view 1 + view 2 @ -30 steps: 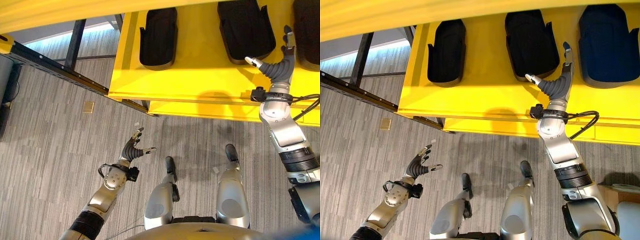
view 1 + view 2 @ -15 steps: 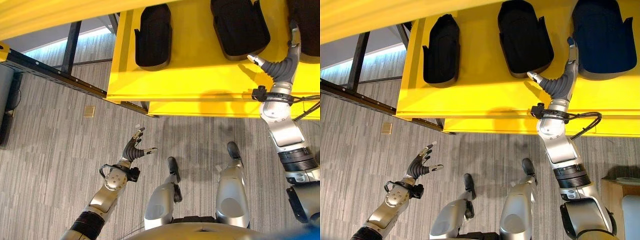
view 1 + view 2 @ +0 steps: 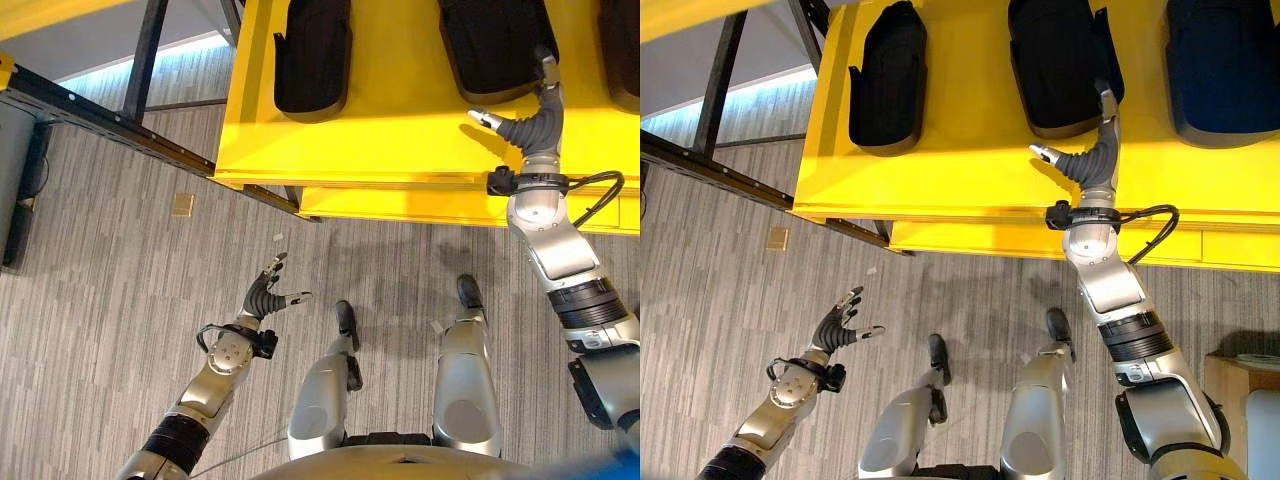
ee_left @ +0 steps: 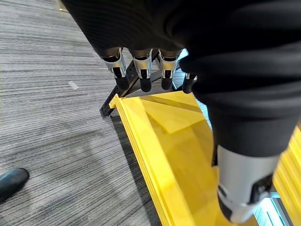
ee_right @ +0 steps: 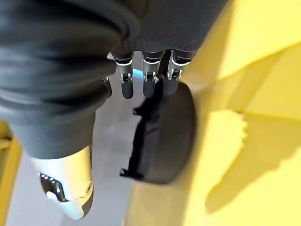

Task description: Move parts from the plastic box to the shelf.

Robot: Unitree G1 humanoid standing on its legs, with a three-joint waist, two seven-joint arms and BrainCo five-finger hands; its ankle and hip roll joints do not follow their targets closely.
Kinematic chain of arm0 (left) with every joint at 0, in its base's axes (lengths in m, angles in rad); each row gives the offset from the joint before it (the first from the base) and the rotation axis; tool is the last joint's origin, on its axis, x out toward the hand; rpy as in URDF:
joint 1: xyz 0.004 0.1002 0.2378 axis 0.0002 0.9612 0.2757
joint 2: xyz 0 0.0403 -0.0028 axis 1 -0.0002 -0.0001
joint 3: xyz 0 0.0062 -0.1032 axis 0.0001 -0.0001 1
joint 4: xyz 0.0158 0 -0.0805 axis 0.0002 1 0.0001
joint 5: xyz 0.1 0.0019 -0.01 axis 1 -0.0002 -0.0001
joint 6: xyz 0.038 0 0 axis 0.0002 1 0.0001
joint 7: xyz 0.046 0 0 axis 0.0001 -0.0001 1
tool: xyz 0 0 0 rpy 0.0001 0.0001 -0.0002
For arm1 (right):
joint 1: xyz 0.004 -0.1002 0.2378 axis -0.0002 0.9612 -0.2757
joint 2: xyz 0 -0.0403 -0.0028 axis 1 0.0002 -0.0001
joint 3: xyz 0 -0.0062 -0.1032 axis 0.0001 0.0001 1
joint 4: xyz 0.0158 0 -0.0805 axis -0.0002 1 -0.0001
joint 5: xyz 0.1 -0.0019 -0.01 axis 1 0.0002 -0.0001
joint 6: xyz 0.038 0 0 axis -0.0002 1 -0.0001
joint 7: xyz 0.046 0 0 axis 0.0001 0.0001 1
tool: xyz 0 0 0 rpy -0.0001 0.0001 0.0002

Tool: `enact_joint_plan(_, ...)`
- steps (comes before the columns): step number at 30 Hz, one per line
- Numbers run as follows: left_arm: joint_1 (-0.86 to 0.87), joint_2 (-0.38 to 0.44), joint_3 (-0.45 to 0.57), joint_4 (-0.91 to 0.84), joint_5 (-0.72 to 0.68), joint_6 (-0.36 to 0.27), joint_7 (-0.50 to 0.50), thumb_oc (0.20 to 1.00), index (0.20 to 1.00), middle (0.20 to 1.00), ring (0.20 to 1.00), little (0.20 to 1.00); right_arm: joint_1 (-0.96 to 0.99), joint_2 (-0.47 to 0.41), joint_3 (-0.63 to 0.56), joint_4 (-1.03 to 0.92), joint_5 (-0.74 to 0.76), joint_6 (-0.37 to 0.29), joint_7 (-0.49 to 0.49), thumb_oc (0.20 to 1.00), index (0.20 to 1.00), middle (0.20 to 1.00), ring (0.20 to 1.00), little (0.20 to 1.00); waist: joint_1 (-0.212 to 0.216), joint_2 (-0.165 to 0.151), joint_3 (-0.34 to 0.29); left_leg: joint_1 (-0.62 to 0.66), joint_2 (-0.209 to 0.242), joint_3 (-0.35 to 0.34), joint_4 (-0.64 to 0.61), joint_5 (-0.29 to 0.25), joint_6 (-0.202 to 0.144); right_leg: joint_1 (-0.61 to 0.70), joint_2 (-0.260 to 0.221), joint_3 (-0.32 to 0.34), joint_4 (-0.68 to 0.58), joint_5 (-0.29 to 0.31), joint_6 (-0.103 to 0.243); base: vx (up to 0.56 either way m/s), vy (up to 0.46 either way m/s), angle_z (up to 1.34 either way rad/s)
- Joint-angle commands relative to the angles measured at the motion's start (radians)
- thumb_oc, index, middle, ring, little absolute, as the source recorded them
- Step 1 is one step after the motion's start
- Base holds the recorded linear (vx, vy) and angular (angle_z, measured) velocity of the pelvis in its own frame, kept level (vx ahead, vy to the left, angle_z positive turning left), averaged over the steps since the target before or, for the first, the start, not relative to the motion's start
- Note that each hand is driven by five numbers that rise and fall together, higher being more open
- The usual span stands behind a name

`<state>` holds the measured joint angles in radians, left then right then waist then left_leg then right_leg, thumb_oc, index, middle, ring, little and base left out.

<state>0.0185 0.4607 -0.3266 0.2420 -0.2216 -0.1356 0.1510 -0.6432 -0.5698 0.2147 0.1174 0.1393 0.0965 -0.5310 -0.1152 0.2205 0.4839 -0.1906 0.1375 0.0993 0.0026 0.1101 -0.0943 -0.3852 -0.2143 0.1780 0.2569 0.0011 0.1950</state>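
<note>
A yellow shelf (image 3: 400,150) holds three dark moulded parts: one on the left (image 3: 313,55), one in the middle (image 3: 490,45) and one on the right (image 3: 1225,70). My right hand (image 3: 1087,160) is raised over the shelf, open, with straight fingers (image 5: 146,80) reaching the front right corner of the middle part (image 5: 164,136) and the thumb spread to the side. It holds nothing. My left hand (image 3: 262,297) hangs low above the carpet, open and empty, its fingers (image 4: 141,70) pointing toward the shelf's edge (image 4: 174,155).
A dark steel frame beam (image 3: 100,120) runs diagonally at the left, under the shelf's corner. A small tan plate (image 3: 182,205) lies on the grey carpet. A wooden edge (image 3: 1240,375) shows at the lower right.
The view has shifted a little. My right hand has drawn left, from the gap between the middle and right parts to the middle part's front corner. The left hand is unchanged.
</note>
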Motion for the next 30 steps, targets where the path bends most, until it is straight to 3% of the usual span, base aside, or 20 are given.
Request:
enact_joint_plan(1, 0.021, 0.063, 0.061, -0.023, 0.012, -0.042, -0.008, 1.000, 1.000, 1.000, 1.000, 1.000, -0.099, -0.006, -0.017, -0.055, 0.077, -0.031, -0.018, 1.000, 1.000, 1.000, 1.000, 1.000, 0.019, -0.026, 0.027, -0.009, 0.031, -0.012, 0.172, -0.140, 0.010, 0.055, -0.033, -0.084, 0.065, -0.097, -0.056, 0.00, -0.074, 0.01)
enact_joint_plan(5, 0.011, 0.064, 0.069, -0.012, 0.017, -0.035, -0.010, 1.000, 1.000, 1.000, 1.000, 1.000, -0.109, 0.006, -0.034, -0.042, 0.093, -0.037, -0.052, 1.000, 1.000, 1.000, 1.000, 1.000, 0.021, -0.031, 0.031, -0.019, 0.035, -0.015, 0.177, -0.140, 0.011, 0.048, -0.033, -0.083, 0.076, -0.100, -0.054, -0.01, -0.047, 0.01)
enact_joint_plan(16, -0.001, 0.063, 0.084, 0.002, 0.018, -0.031, -0.017, 1.000, 1.000, 1.000, 1.000, 1.000, -0.114, 0.028, -0.012, -0.029, 0.206, 0.010, 0.055, 1.000, 1.000, 1.000, 1.000, 1.000, 0.028, -0.038, 0.036, -0.044, 0.034, -0.020, 0.190, -0.141, 0.014, 0.030, -0.027, -0.077, 0.092, -0.108, -0.057, 0.00, -0.003, 0.00)
enact_joint_plan(24, -0.006, 0.067, 0.087, -0.011, 0.029, -0.020, -0.009, 1.000, 1.000, 1.000, 1.000, 1.000, -0.111, 0.077, 0.061, -0.070, 0.159, 0.004, 0.093, 1.000, 1.000, 1.000, 1.000, 1.000, 0.043, -0.053, 0.036, -0.058, 0.035, -0.031, 0.193, -0.137, 0.017, 0.037, -0.025, -0.087, 0.082, -0.103, -0.059, 0.00, -0.017, 0.05)
enact_joint_plan(30, -0.014, 0.071, 0.086, -0.026, 0.033, 0.000, 0.000, 1.000, 1.000, 1.000, 1.000, 1.000, -0.107, 0.099, 0.092, -0.088, 0.092, 0.013, 0.030, 1.000, 1.000, 1.000, 1.000, 1.000, 0.049, -0.061, 0.036, -0.062, 0.034, -0.039, 0.192, -0.137, 0.019, 0.042, -0.021, -0.089, 0.076, -0.102, -0.059, 0.00, -0.006, 0.02)
